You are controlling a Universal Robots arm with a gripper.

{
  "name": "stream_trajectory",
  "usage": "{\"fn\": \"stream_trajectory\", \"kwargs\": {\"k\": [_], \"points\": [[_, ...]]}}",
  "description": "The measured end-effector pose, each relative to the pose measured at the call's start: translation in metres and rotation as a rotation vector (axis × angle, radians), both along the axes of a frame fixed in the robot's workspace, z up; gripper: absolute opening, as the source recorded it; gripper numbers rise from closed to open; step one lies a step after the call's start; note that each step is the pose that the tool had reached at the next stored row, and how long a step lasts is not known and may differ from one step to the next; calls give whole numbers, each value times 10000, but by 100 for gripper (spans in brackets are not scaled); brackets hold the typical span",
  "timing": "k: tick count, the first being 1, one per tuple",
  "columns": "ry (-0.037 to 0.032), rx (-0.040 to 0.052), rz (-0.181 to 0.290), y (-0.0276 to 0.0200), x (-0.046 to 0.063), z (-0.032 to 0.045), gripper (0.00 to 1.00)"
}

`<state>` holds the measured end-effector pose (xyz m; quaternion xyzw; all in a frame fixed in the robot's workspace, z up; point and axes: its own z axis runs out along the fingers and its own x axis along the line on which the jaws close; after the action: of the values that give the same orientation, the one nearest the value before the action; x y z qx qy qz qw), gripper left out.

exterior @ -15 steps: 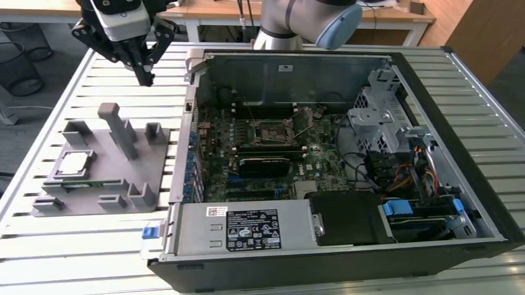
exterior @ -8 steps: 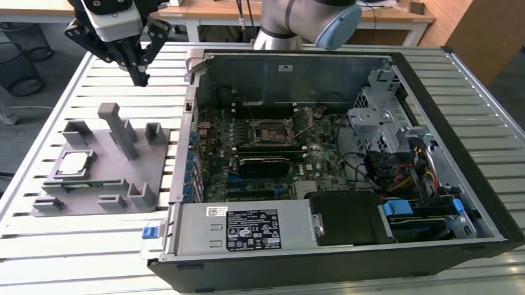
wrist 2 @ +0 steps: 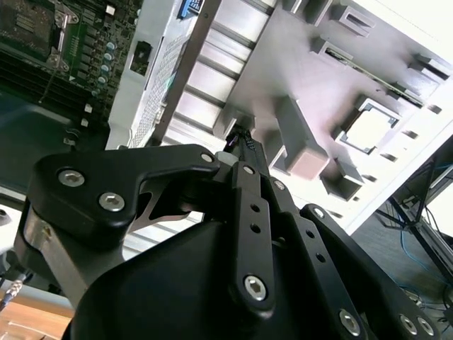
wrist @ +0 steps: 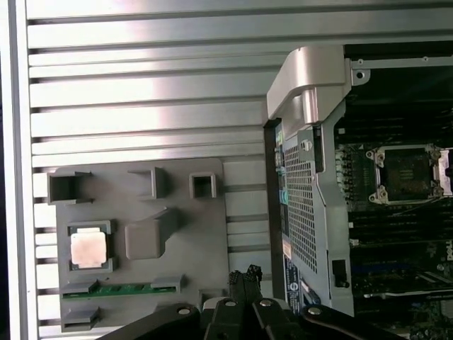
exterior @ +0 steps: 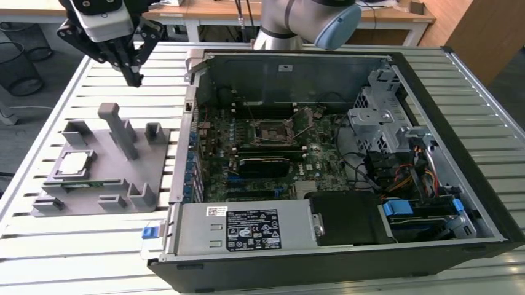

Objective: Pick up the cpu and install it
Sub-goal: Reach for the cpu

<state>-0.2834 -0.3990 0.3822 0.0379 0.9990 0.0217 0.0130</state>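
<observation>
The gripper hangs with its fingers pinched together on nothing, over the far part of the slatted table, on the exterior view's left. Nearer than it lies a grey tray. The cpu sits flat in a square pocket on the tray, well apart from the fingertips. In the first wrist view a green memory stick lies just beside the cpu. On the exterior view's right stands the open case, with the black socket on its board.
</observation>
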Motion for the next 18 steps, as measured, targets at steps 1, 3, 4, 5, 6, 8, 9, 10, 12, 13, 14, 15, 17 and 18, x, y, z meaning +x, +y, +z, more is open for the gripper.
{"fn": "stream_trajectory", "kwargs": {"k": [1, 3, 4, 5, 6, 8, 9, 10, 12, 13, 14, 15, 17, 18], "points": [[0, 0, 0, 0, -11, -1, 11], [0, 0, 0, 0, -34, -3, 11], [-1, 0, -1, 0, -45, -4, 11], [0, 0, -1, 0, -57, -4, 11], [0, 0, 0, 0, -68, -5, 11], [0, 0, -1, 0, -91, -7, 11], [0, 0, -1, 0, -100, -7, 11], [1, -1, 0, 0, -109, -8, 11], [0, 0, -1, 0, -127, -10, 11], [0, 0, -1, 0, -136, -10, 11], [0, 0, -1, 0, -145, -12, 11], [0, 0, 0, 0, -154, -12, 11], [0, 0, 0, 0, -172, -14, 11], [1, 0, 0, 0, -182, -14, 11]]}}
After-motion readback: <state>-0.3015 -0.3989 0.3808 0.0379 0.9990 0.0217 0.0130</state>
